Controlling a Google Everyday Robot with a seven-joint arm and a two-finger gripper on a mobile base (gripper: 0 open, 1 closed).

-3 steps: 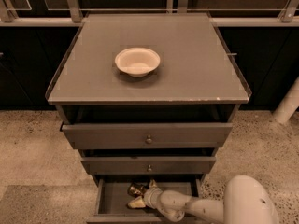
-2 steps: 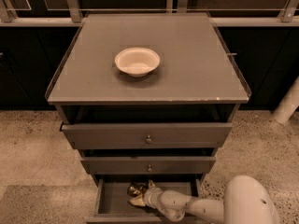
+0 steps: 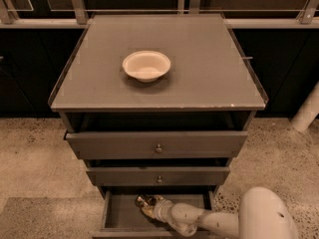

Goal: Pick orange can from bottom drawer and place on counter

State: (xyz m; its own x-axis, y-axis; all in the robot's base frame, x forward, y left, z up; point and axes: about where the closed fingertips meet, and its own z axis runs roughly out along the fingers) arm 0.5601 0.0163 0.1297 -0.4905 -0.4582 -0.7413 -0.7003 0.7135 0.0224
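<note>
The grey worktop (image 3: 199,59) spreads widest, bare but for a cream bowl (image 3: 146,65) left of centre. Below it, the bottom drawer (image 3: 122,217) stands pulled out, and the white arm (image 3: 209,220) reaches into it from the lower right. The orange can (image 3: 143,201) sits in the drawer near its back, and the pincer (image 3: 151,208) is right against it (whether it has closed on the can, I cannot tell). To do the pick well, I would secure the can squarely at mid-height, then lift straight up, clear of the drawer above, before swinging to the worktop. Against a second ago little differs: can, pincer and bowl are much where they were.
</note>
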